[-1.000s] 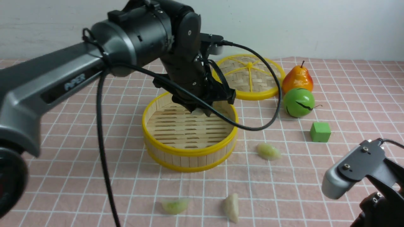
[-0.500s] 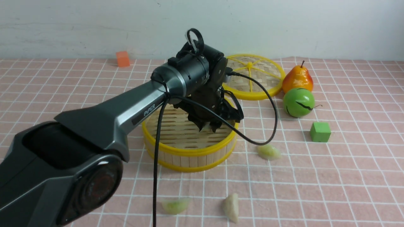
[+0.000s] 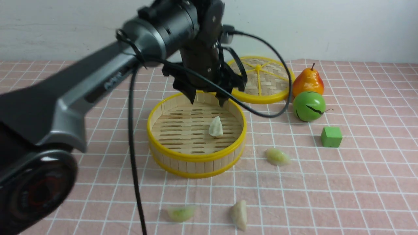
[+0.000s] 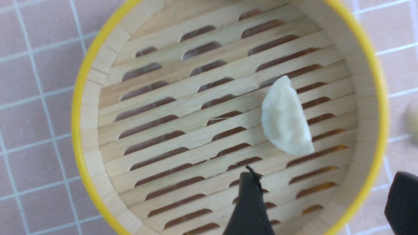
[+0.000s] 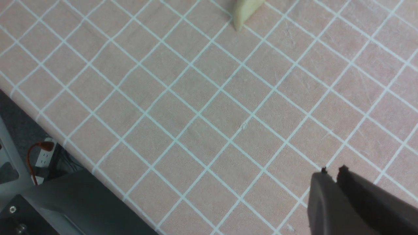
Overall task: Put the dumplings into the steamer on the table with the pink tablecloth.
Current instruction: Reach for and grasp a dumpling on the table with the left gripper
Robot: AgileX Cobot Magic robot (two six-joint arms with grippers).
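Note:
The steamer (image 3: 196, 157) stands mid-table on the pink tablecloth (image 3: 326, 182). One pale dumpling (image 3: 216, 127) lies loose on its slatted floor, also seen in the left wrist view (image 4: 285, 117) inside the yellow rim (image 4: 78, 130). My left gripper (image 3: 206, 99) hangs open above the steamer's far side, nothing between its fingers (image 4: 249, 195). Three more dumplings lie on the cloth: one right of the steamer (image 3: 277, 156), two near the front edge (image 3: 181, 213) (image 3: 239, 214). My right gripper (image 5: 333, 169) is shut and empty over bare cloth, one dumpling (image 5: 245, 11) far ahead of it.
The woven lid (image 3: 259, 80) lies behind the steamer. A pear (image 3: 308, 81), a green round fruit (image 3: 309, 106) and a green cube (image 3: 331, 136) sit at the right. The left arm's cable loops over the steamer. The table edge and a power strip (image 5: 40, 156) show in the right wrist view.
My left gripper dipped into the steamer, opened and rose; the dumpling it carried now lies on the steamer floor. My right gripper has left the front view.

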